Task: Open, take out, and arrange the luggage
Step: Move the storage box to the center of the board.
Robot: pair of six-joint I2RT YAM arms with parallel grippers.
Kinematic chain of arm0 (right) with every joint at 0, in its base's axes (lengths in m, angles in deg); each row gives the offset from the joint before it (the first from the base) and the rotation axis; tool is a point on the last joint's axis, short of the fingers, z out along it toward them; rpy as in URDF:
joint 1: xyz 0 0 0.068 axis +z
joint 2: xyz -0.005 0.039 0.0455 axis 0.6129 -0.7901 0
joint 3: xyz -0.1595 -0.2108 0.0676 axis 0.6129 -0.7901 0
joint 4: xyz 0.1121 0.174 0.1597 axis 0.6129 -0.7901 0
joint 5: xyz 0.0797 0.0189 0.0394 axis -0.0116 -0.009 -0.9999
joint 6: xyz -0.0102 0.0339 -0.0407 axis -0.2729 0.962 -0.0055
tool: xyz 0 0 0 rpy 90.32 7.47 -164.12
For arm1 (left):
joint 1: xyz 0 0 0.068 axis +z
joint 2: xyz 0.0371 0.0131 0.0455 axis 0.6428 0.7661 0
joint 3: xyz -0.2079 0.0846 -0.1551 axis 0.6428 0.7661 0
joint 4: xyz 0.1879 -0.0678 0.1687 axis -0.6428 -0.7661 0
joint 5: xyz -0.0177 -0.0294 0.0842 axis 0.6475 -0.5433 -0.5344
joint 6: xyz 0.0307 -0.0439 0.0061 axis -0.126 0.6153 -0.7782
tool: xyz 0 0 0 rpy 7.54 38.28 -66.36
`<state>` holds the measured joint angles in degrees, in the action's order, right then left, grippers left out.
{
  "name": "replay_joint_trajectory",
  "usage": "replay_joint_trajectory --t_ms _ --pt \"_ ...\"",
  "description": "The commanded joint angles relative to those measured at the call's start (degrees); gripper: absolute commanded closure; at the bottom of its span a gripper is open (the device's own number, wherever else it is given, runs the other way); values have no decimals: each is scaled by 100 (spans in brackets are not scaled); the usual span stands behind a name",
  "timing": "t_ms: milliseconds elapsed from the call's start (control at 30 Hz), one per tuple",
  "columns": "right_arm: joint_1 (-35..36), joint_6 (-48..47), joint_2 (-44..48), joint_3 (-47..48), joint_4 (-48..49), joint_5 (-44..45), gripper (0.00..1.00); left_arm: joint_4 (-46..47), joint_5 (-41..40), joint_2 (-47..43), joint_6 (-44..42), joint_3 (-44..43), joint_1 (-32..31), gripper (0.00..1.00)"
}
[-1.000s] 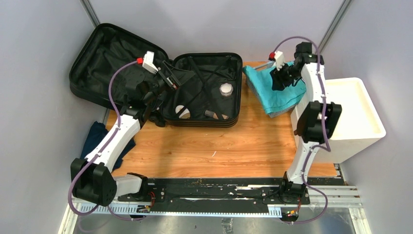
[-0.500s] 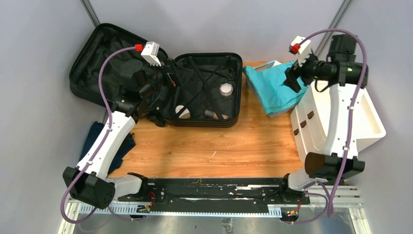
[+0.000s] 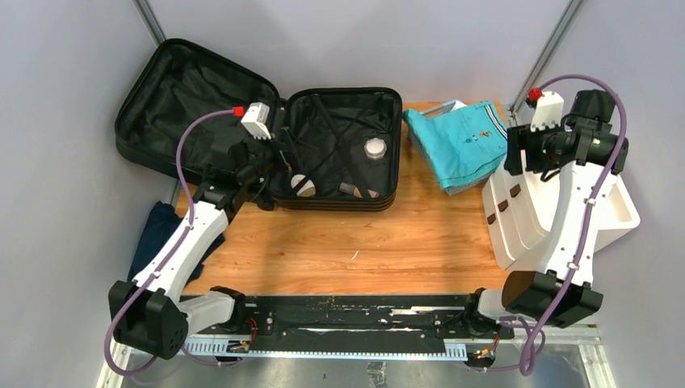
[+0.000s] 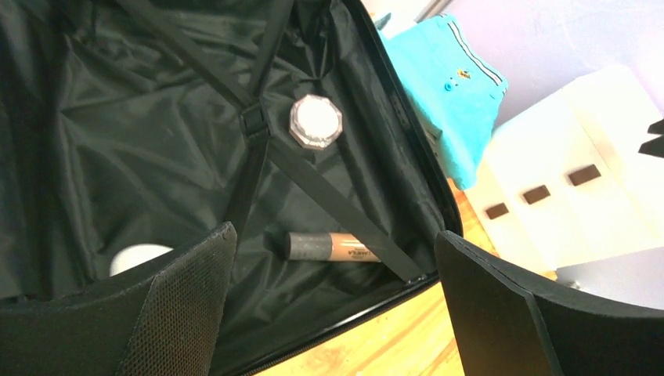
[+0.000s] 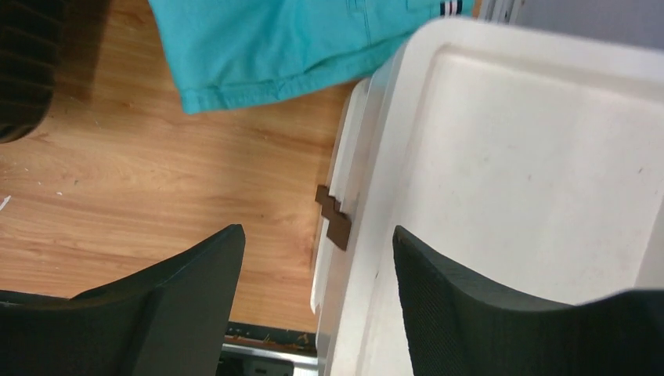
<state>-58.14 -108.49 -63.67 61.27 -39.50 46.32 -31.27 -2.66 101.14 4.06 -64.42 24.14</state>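
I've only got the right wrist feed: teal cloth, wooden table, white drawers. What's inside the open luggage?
Observer: A round faceted jar lies in the right half of the luggage, beside the crossed straps.
Operator: Anything else?
Observer: A brown tube with a black cap lies near the front wall, partly under a strap.
Operator: And the left end effector?
Observer: The left end effector hangs open over that half, holding nothing.
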Motion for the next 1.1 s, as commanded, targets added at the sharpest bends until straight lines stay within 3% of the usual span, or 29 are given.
replay_joint_trajectory --t_ms 0,167,433,533,833,933,1067 --pt "-207 377 357 -517 -186 565 30 990 867 -73 733 432 118 0" --pt "-379 432 273 -754 -234 466 40 1111 1526 -135 590 626 117 0" --pt "-392 370 160 -978 -229 219 48 1096 2184 -171 345 602 -93 1" --pt "-392 345 211 -1094 -266 142 53 1096 2146 -143 101 557 -478 2" --pt "-391 338 677 -1468 -243 104 87 1132 1411 254 -1509 370 -2236 4" --pt "-392 305 694 -1073 -300 66 81 1152 1366 601 -1622 152 -2530 4" --pt "-392 151 569 -246 -447 -315 43 1187 1324 976 -1645 2 -2729 4"
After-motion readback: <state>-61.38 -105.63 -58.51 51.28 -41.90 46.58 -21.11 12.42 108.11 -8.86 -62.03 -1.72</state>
